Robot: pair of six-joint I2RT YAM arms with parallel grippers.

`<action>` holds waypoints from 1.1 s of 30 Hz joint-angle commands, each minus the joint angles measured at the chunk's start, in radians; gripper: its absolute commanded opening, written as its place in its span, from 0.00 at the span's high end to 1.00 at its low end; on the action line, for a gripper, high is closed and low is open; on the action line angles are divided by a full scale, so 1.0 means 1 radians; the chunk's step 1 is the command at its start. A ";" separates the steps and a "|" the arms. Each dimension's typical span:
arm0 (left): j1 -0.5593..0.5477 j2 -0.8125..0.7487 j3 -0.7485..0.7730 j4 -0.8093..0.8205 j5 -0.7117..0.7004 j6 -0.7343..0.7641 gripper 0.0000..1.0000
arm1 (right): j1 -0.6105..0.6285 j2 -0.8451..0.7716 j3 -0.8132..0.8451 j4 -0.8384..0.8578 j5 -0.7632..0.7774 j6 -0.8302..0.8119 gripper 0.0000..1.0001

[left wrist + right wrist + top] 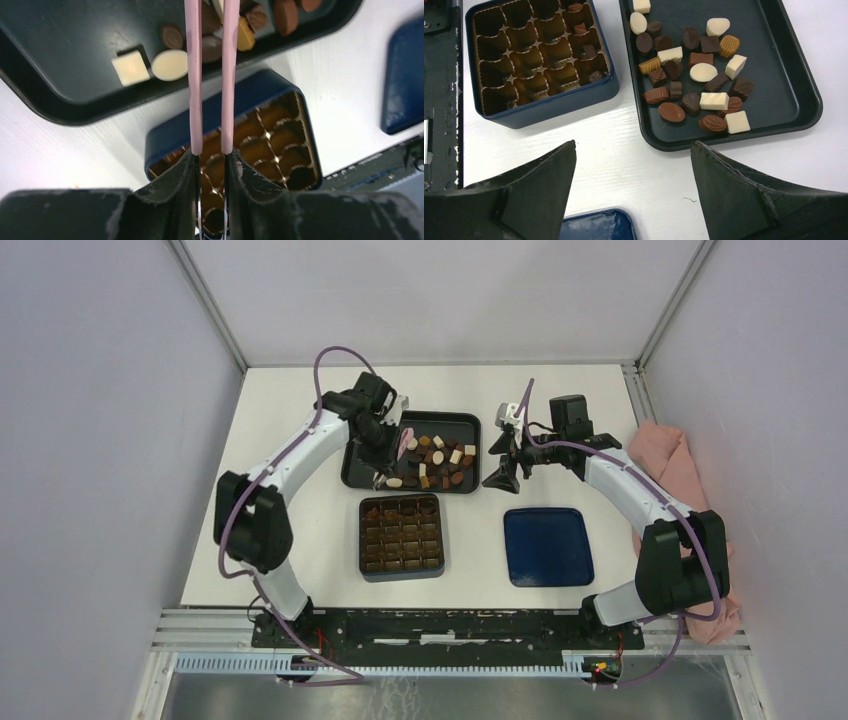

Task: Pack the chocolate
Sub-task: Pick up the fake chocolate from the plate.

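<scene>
Over the black tray (784, 75), where the chocolate (703, 72) lies loose, the left jaws pinch the pink tweezers (194, 75); the right jaws gape wide, empty. Squeezed unevenly, the tips could flick a smooth piece onto the surface (634, 180).

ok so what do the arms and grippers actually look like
The left arm and right arm have white shells with black joints, and a purple cable loops along each. The left gripper and right gripper have black wedge-shaped fingers with scuffed, whitish edges.
</scene>
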 commanded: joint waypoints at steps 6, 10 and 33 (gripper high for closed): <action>0.008 0.248 0.263 -0.121 -0.121 0.126 0.66 | -0.005 -0.008 0.020 0.008 -0.018 -0.024 0.10; 0.010 0.337 0.354 -0.155 -0.113 0.144 0.64 | -0.004 -0.007 0.021 0.006 -0.018 -0.026 0.10; 0.015 0.450 0.401 -0.210 -0.160 0.184 0.56 | -0.004 -0.004 0.022 0.002 -0.014 -0.032 0.10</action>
